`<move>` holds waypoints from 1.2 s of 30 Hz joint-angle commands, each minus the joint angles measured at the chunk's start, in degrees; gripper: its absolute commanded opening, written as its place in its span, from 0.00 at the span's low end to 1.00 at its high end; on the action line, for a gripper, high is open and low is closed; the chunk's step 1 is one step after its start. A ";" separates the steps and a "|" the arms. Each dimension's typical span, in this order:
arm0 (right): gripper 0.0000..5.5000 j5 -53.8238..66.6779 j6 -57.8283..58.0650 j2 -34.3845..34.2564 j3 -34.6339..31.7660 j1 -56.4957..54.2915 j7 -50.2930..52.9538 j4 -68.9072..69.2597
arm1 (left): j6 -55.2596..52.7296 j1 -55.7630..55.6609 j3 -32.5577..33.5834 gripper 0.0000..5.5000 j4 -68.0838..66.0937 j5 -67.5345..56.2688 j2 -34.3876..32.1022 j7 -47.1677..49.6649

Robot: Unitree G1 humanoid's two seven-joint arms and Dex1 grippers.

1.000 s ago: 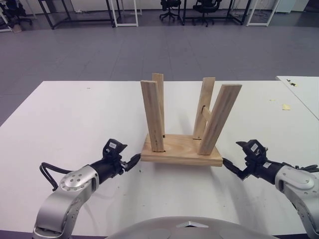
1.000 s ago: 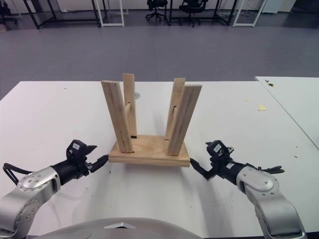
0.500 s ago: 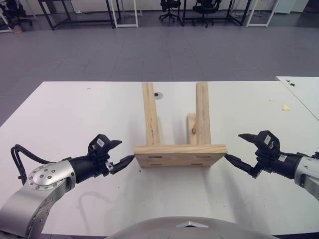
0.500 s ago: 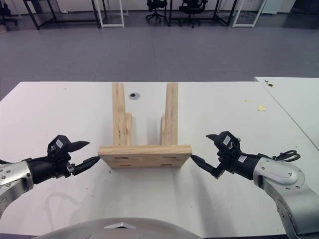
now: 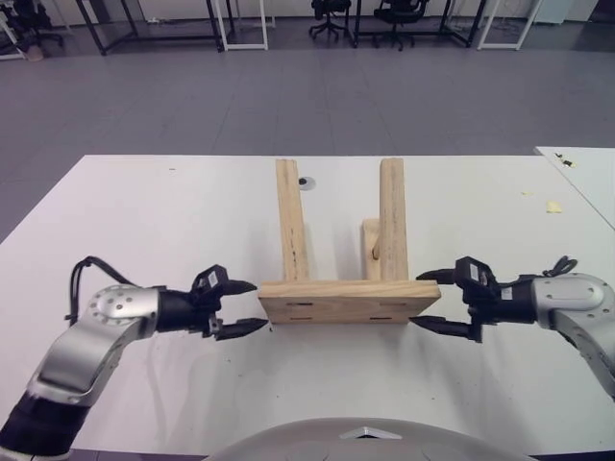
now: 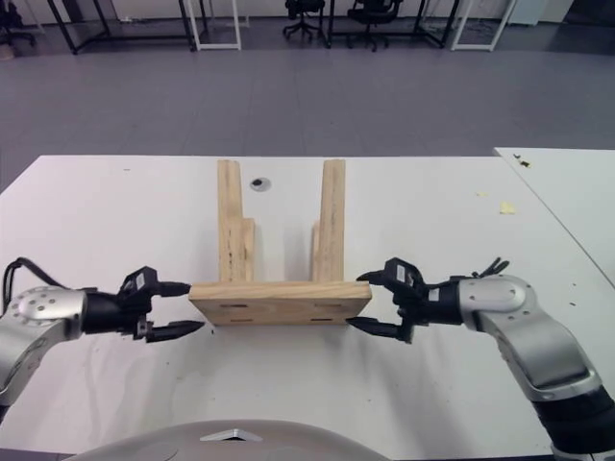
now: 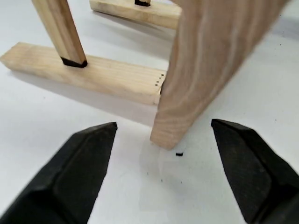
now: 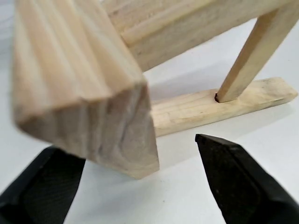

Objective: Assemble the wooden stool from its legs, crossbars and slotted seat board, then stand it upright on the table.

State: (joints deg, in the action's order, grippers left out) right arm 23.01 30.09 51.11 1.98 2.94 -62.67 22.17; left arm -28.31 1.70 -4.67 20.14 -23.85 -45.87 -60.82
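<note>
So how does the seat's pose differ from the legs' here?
The seat stands on edge across the table, while the legs run level, pointing away from the robot. The seat is one wide slab; the legs are narrow slats. Both are pale wood, joined together.

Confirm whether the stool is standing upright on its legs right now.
No, the stool lies on its side, with its legs stretched flat along the table.
</note>
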 commanded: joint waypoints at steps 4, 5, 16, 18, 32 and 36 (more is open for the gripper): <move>0.53 -0.71 -1.36 0.51 1.93 -1.77 -1.59 -1.37 | 1.42 -5.52 -3.37 0.54 -2.86 1.28 0.31 -2.54; 0.50 -0.71 -1.60 0.52 1.83 -1.78 -1.69 -1.61 | 1.68 -5.39 -3.31 0.51 -3.09 1.60 -0.25 -2.91; 0.29 21.27 11.67 2.20 -8.10 -17.57 -5.74 4.64 | -9.21 -19.91 4.09 0.31 4.36 -15.17 -3.89 -12.09; 0.29 38.00 23.16 7.31 -13.42 -29.18 -7.47 3.16 | -21.88 -34.67 7.67 0.31 1.62 -27.87 -8.42 -17.67; 0.24 89.95 62.40 18.96 30.70 -78.10 -15.89 -43.87 | -64.19 -79.66 -22.57 0.24 -46.75 -54.80 -15.97 -31.61; 0.24 89.98 62.40 21.68 46.58 -78.81 -27.16 -41.84 | -64.19 -76.62 -35.52 0.24 -43.16 -64.72 -18.59 -31.67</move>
State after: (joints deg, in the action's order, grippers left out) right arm 99.16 91.19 72.60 39.75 -67.08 -73.74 -22.42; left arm -92.05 -69.12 -33.13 -25.00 -74.31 -63.24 -89.29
